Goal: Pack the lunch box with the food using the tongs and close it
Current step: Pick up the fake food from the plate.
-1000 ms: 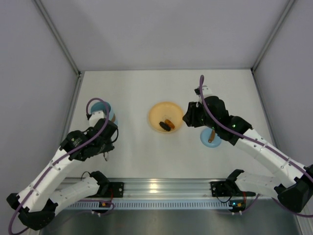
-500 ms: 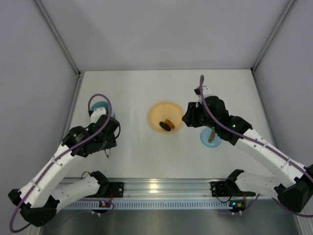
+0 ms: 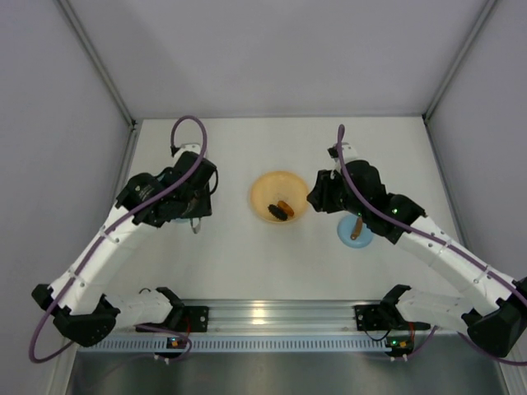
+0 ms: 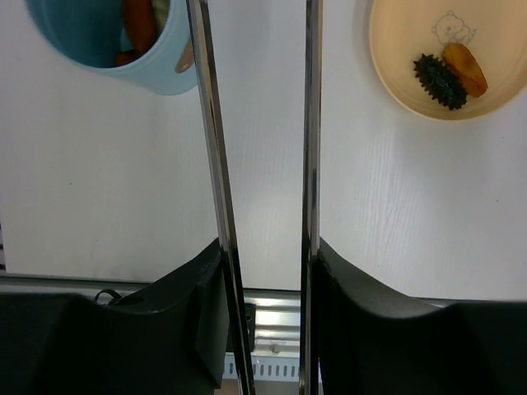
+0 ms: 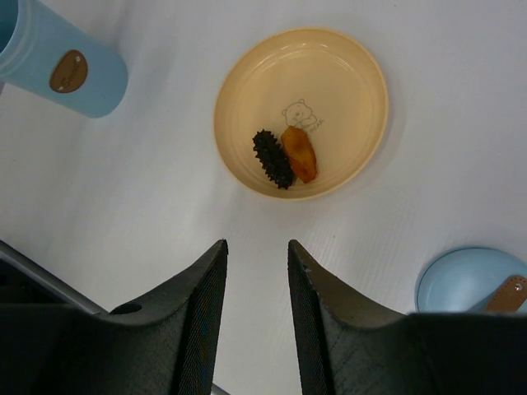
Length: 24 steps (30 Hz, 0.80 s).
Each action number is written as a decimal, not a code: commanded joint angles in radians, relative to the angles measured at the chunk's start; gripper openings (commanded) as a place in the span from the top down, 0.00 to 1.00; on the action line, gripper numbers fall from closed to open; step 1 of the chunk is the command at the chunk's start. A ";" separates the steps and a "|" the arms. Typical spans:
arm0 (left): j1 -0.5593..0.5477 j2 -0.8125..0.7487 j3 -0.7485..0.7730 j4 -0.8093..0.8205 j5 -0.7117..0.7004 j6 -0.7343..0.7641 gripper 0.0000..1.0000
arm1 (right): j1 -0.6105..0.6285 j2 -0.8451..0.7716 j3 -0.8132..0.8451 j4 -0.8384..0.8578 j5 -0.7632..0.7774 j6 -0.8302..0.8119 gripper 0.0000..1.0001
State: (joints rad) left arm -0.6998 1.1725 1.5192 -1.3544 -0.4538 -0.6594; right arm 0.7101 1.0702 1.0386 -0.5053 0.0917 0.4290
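My left gripper (image 4: 268,247) is shut on the silver tongs (image 4: 212,148); both slim arms run up between its fingers, spread apart, tips out of frame. In the top view that gripper (image 3: 191,206) hangs over the light blue lunch box (image 4: 160,70), hiding most of it. The tub holds orange food (image 4: 138,25). On the orange plate (image 5: 346,74) lie a spiky black piece (image 5: 272,158) and an orange piece (image 5: 299,152). My right gripper (image 5: 257,243) is open and empty, just beside the plate's right edge (image 3: 323,196). The blue lid (image 3: 354,232) with its brown knob lies under the right arm.
The aluminium rail (image 3: 272,314) with both arm bases runs along the near edge. Grey walls close the table at the left, back and right. The tub (image 5: 62,66) carries a small brown label on its side.
The left arm has swung away from the near edge and now covers the tub. The tongs' arms have sprung apart. The right arm has not moved.
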 commanded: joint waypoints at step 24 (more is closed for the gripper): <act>-0.334 0.205 -0.358 0.485 0.306 -0.066 0.53 | -0.003 -0.039 0.051 -0.027 0.066 -0.009 0.65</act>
State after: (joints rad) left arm -1.0275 1.3636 1.1652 -0.9668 -0.1638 -0.7017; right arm 0.7101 1.0550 1.0485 -0.5175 0.1379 0.4286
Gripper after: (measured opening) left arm 0.474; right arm 0.354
